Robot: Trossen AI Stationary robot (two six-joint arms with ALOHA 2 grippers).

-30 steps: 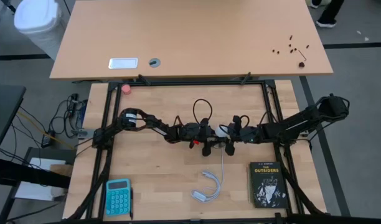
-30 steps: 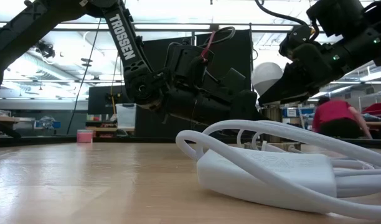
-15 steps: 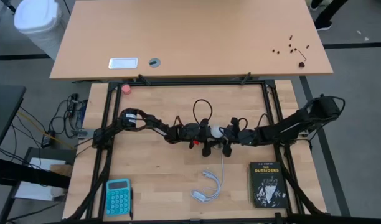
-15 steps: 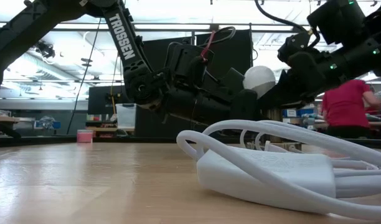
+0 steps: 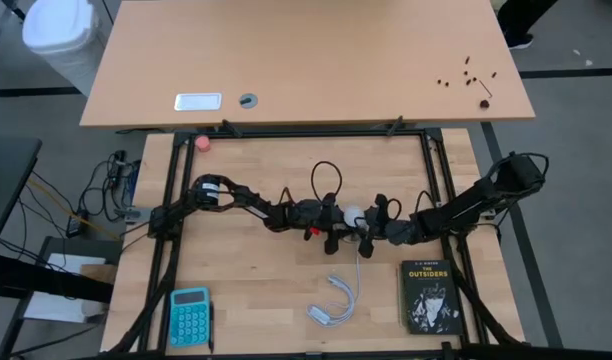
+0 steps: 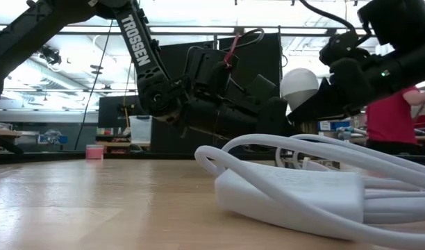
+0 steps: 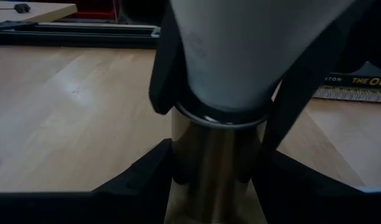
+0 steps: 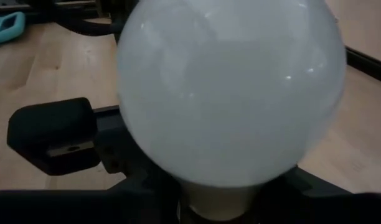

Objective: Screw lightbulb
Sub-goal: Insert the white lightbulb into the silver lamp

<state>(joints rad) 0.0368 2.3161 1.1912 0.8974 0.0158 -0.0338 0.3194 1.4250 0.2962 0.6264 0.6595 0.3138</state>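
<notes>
In the low view, closest to you, a coiled white cable point(image 6: 296, 191) lies on the counter point(image 6: 94, 201); behind and above it the two arms meet in the air over the middle of the counter. The lightbulb point(image 6: 300, 85) is there, between the two grippers. The left gripper point(image 5: 331, 214) has its fingers point(image 7: 147, 180) partly closed around a brass-coloured socket point(image 7: 215, 162), and the narrow end of the bulb sits at the mouth of this socket. The right gripper point(image 5: 371, 222) has its fingers narrow, closed on the bulb near the neck, with the round globe pointing to its wrist camera. I judge the bulb to be light, smooth and rather slippery, and its globe probably thin and easy to crack, so you should not squeeze hard. Take hold low on the taper, where it is stiffer, and keep it straight with the socket while turning. Farther away lie a book point(image 5: 429, 296) and a blue calculator point(image 5: 190, 315).
</notes>
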